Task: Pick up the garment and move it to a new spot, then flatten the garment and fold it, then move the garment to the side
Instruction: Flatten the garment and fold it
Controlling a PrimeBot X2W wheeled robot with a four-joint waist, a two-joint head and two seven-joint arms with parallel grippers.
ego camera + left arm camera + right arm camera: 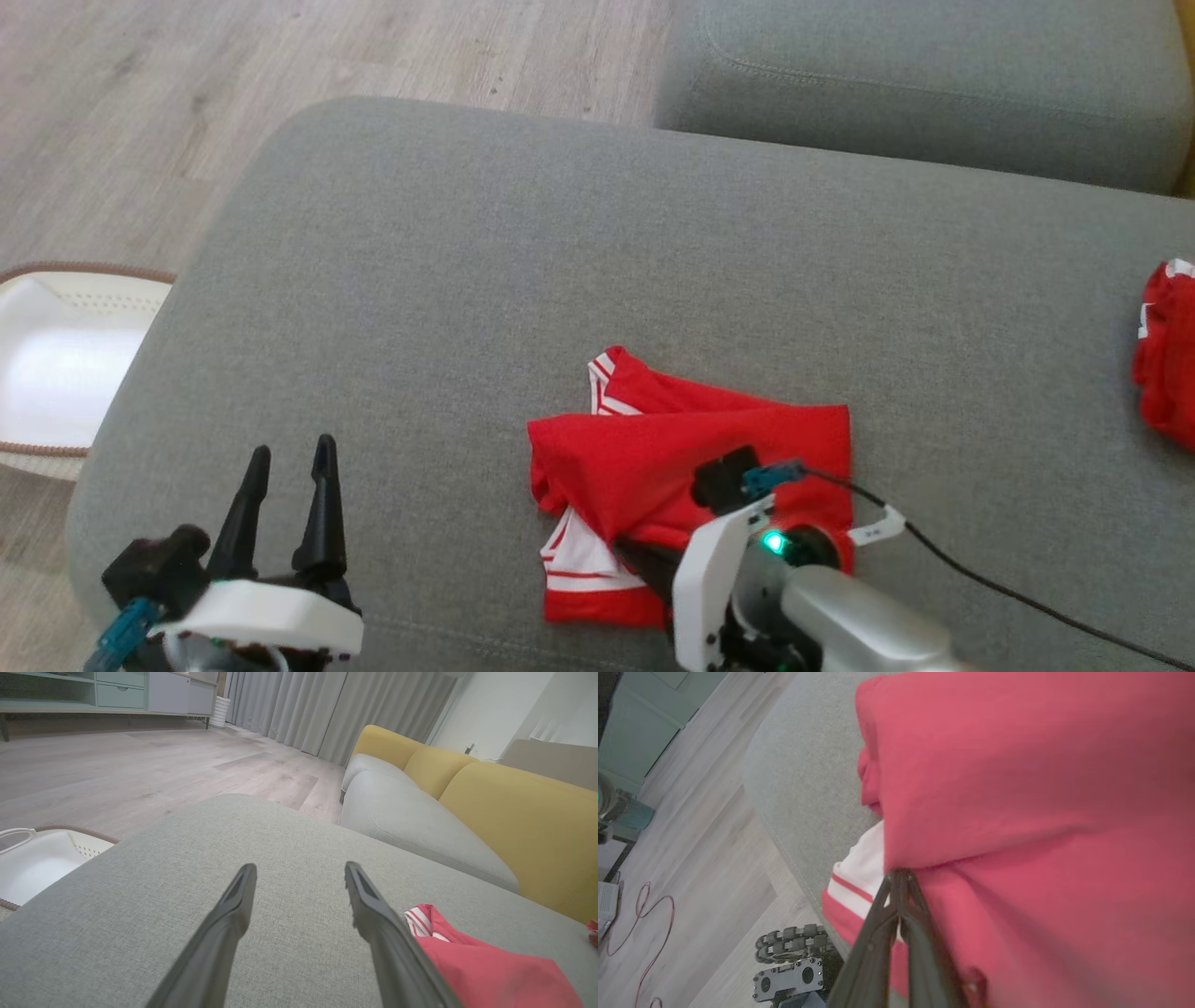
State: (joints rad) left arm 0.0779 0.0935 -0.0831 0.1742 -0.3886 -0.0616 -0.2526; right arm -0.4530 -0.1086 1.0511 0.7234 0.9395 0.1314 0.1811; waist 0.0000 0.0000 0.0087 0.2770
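A: Nearest you, at the sofa's front edge: your right fingers [896,896] are closed tight. The tips meet on the edge of the garment's [672,448] top red layer, and a sliver of white cloth shows between them.

B: Agreed, you have cloth pinched there. The garment lies on the grey sofa cushion [448,280], close to the front edge and right of centre. It is red with white striped trim, loosely folded, one red flap lying over the white band at the near left corner.

A: Your left fingers [322,504] are spread wide and hold nothing. They sit over bare cushion, well to the left of the garment. In your left wrist view, the garment's striped corner peeks out from behind one finger.

B: Further out, a white basket [56,364] stands on the wood floor [140,93] off the cushion's left end. A second red cloth [1167,355] lies at the cushion's right, well apart from the garment.

A: Beyond those you have another grey seat [934,84], then yellow backrests [514,812], and grey curtains [303,709] farthest off.
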